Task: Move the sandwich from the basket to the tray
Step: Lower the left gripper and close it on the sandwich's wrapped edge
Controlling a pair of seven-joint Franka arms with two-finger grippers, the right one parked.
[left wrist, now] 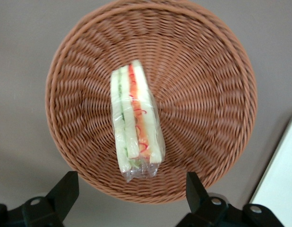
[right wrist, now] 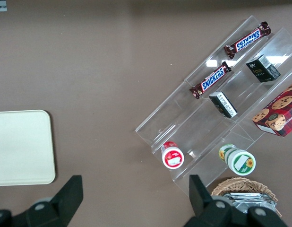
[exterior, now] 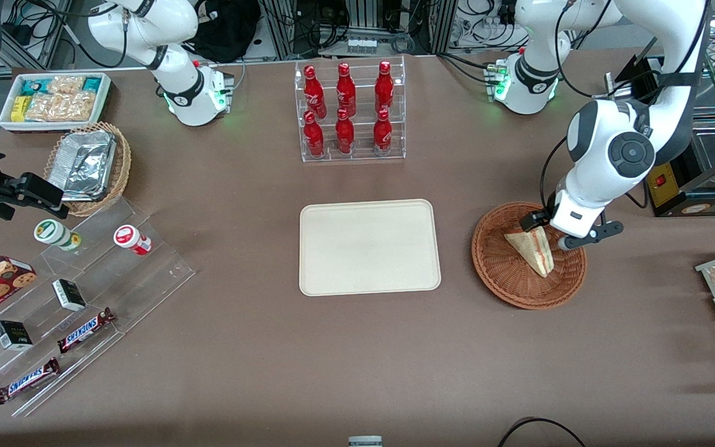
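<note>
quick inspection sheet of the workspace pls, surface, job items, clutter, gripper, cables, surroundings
surface: brown table, no spills seen
sandwich: wrapped, lying in the basket
tray: bare, beside the basket
clutter: bottle rack, foil-tray basket, snack bin, clear stepped stand with bars, boxes and cups
gripper: open, above the sandwich, fingers either side of it
cables: one loop at the table edge nearest the front camera
surroundings: equipment and wiring past the table's farther edge

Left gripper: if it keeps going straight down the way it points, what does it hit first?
Most likely the sandwich in the basket: the open gripper hangs above it, near its wrapped end. Depth is unclear; slightly off, it meets basket weave instead.
</note>
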